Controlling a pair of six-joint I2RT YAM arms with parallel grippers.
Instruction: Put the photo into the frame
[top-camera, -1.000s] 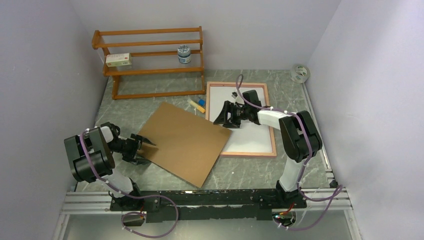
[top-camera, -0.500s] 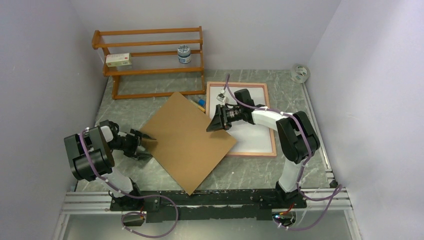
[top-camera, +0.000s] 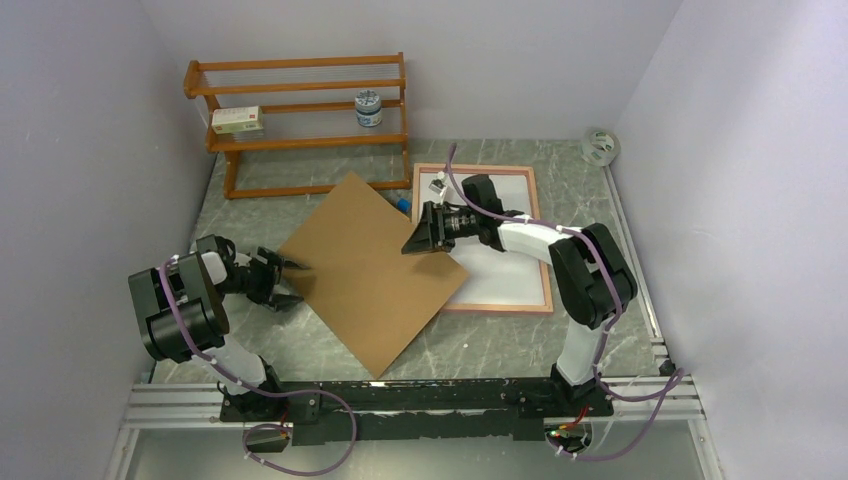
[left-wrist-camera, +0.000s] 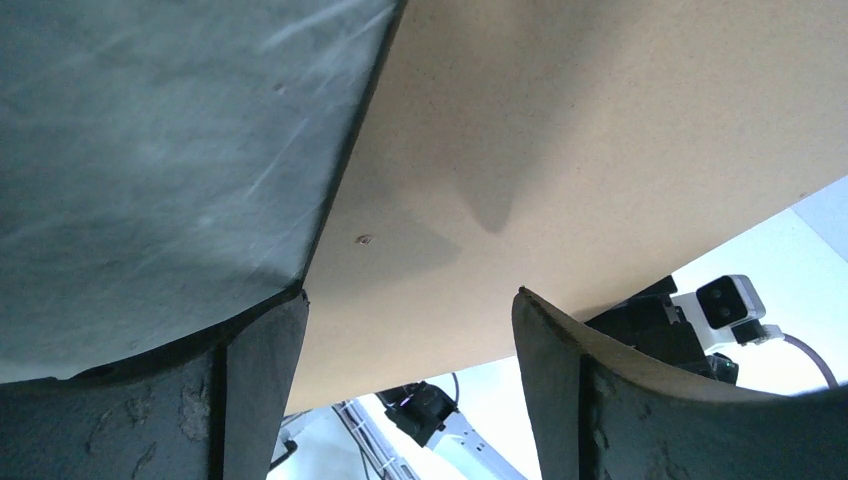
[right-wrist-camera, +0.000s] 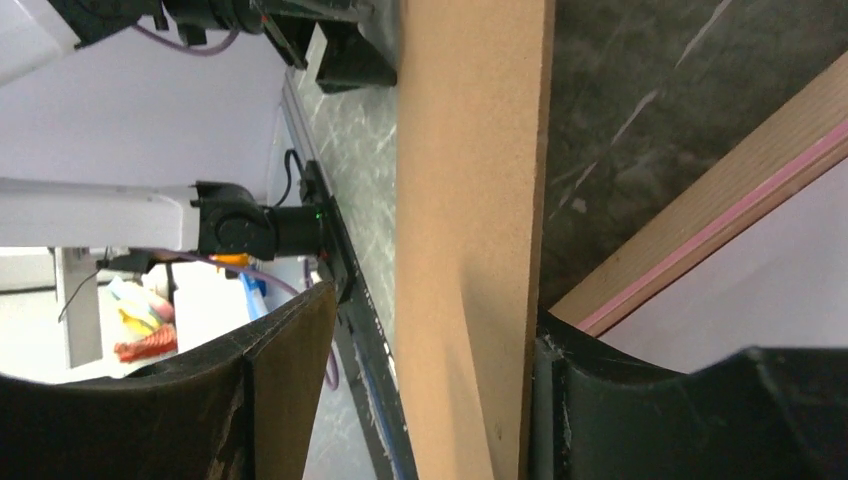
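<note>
Left arm: folded low at the desk's (top-camera: 520, 350) left side, forearm reaching right.
Left hand (top-camera: 288, 282): fingers spread apart and gripping nothing, at the left corner of the hardboard sheet (top-camera: 370, 270).
Left wrist view: the sheet's (left-wrist-camera: 560, 150) matte, speckled brown face filled the gap ahead of the hand (left-wrist-camera: 405, 300).
Hardboard sheet: thin, stiff rectangle turned like a diamond, its right corner over the frame (top-camera: 500, 308).
Right arm: stretched left across the frame, wrist rolled sideways.
Right hand (top-camera: 415, 235): open around the sheet's upper-right edge.
Right wrist view: only here, the sheet's (right-wrist-camera: 470, 200) fibrous cut edge stood between the fingers of the hand (right-wrist-camera: 435, 320), one finger (right-wrist-camera: 640, 400) against it, the other (right-wrist-camera: 290, 380) just apart.
Frame: flat on the grey-green marbled desk; close up, its (right-wrist-camera: 700, 225) rail was tan wood with a pink stripe.
Photo (top-camera: 505, 270): white side up, lying inside the frame.
</note>
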